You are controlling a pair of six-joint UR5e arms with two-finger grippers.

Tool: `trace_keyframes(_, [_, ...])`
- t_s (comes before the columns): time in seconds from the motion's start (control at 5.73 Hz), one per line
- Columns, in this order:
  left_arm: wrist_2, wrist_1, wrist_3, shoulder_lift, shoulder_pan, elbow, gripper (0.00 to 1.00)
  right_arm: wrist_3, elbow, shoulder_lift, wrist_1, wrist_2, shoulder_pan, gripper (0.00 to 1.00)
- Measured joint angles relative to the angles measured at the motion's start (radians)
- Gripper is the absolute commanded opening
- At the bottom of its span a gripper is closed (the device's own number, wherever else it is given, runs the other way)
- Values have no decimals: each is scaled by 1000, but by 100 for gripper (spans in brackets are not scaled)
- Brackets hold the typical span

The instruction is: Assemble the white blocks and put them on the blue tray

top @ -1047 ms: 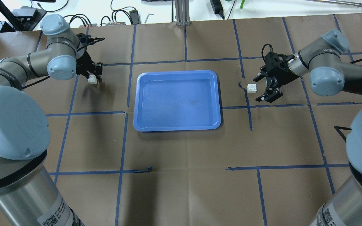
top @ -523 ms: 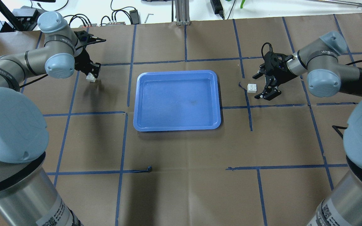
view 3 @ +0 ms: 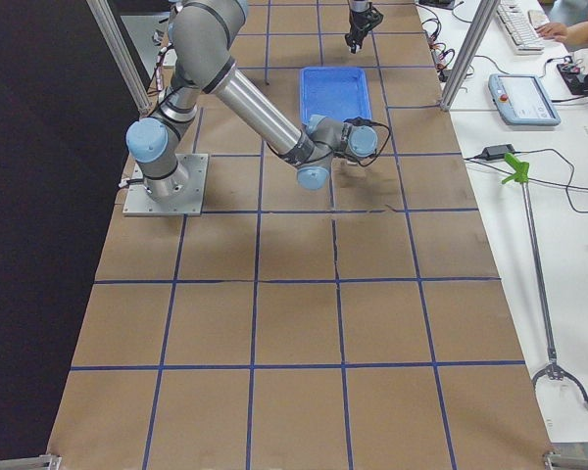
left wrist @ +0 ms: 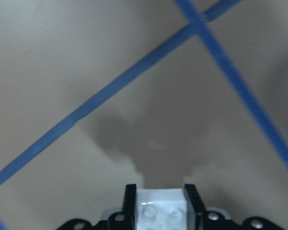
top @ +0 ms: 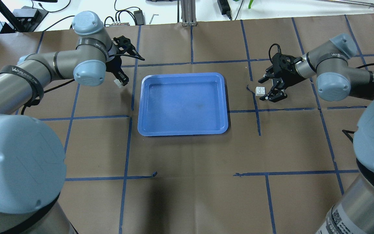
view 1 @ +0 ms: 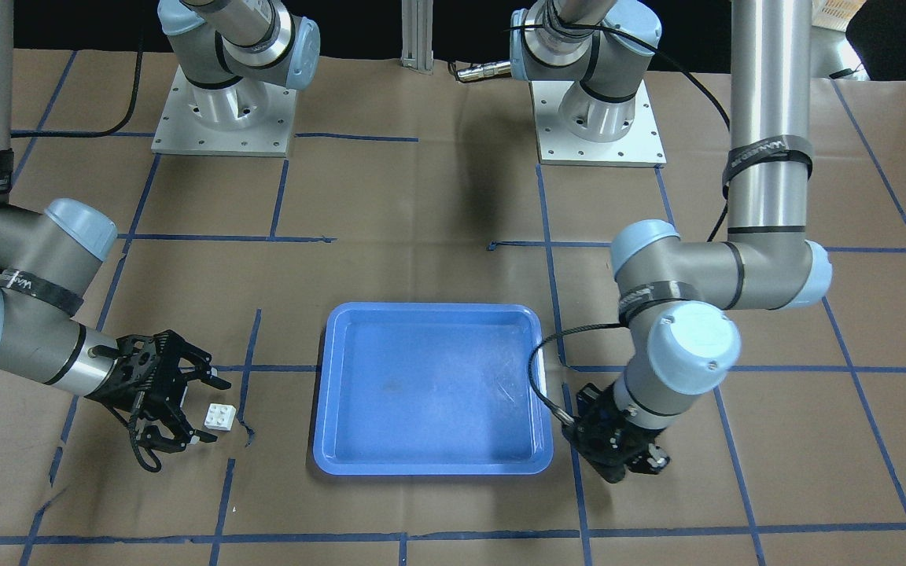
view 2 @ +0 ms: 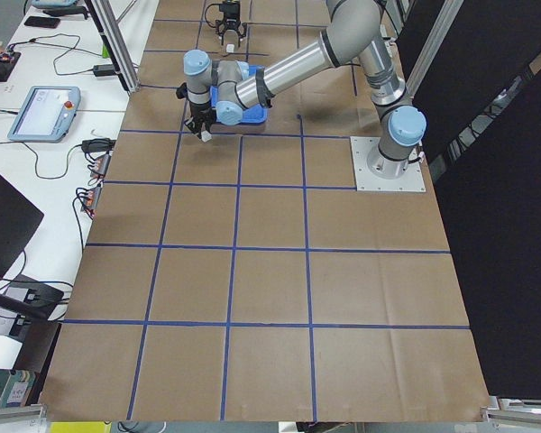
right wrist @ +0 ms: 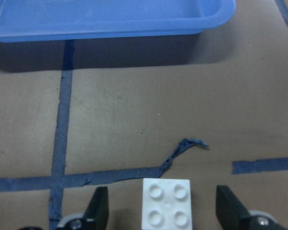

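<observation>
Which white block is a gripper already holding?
The block clamped in the left gripper; the other block lies loose between the open right gripper's fingers.

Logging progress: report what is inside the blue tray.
Only the flat blue plastic tray's bare floor, fully uncovered. One small white plastic brick is in the left gripper, the other on the brown paper between the right gripper's open jaws.

Brown paper is covering the bench [top: 187,156], and blue tape lines [top: 109,178] are crossing it in a grid, with one loose tape end [right wrist: 172,157] curling up off the paper. Beyond the far edge, black cables [top: 119,18] and a power brick [top: 223,6] are lying on a white surface beside an aluminium post [top: 187,13]. On a side table a teach pendant [view 2: 43,113] is resting, and at the other end a green clip [view 3: 513,164] is sitting by a long metal rod [view 3: 537,274].
</observation>
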Motion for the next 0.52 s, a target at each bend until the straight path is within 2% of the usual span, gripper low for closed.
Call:
trace_keyframes(0.17, [-1,0,109,13,-74,-15,0,1,-1,5,0,-3,0,33])
trace_keyframes(0.35, [-3,-1,196,31,-139,-27,0,1,-3,6,-1,-5,0,25])
trace_keyframes(0.52, [-3,1,241,46,-197,-48,0,2,-5,3,-1,-5,0,25])
